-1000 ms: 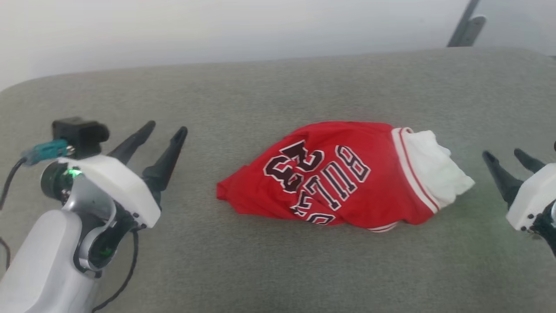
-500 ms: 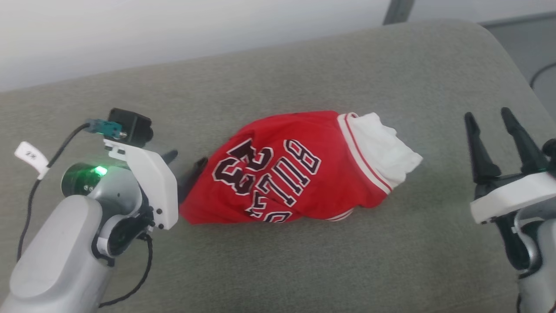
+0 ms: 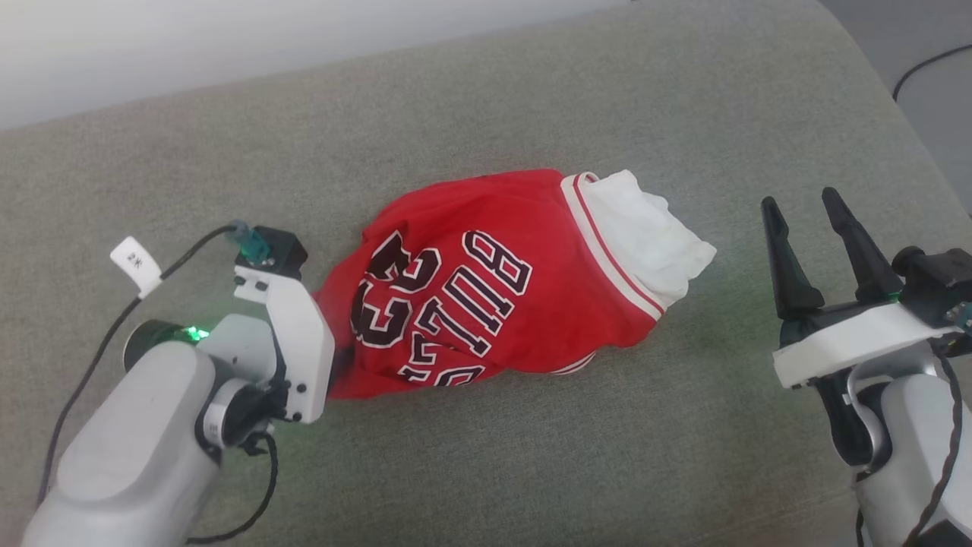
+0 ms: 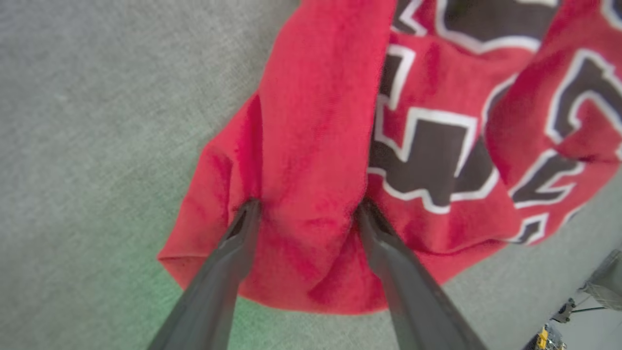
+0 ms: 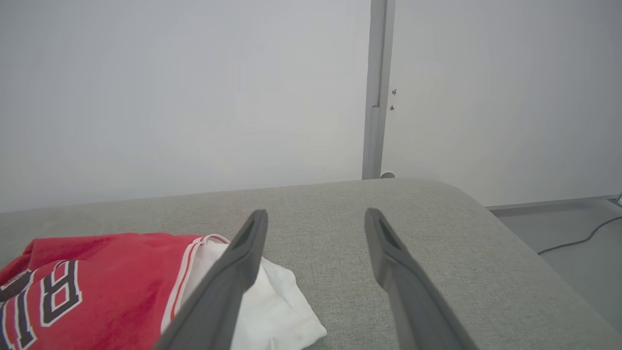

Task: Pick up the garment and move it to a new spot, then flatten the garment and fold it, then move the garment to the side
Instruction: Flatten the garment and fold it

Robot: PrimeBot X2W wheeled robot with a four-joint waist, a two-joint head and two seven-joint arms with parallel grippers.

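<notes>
A grey fabric surface (image 3: 531, 456) stands before a white wall (image 5: 194, 97), a black cable (image 5: 583, 239) on the floor (image 5: 549, 218).

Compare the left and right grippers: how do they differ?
The left gripper has its fingertips pressed into the red edge of the garment, a fold between them; the right gripper touches nothing. Left tilts down at the cloth; right points over the grey cushion. Both open.

My left gripper (image 4: 308, 204) tilts down, jaws spread wide; my right gripper (image 3: 801, 201) hovers at my right, fingers parted, pointing forward.
</notes>
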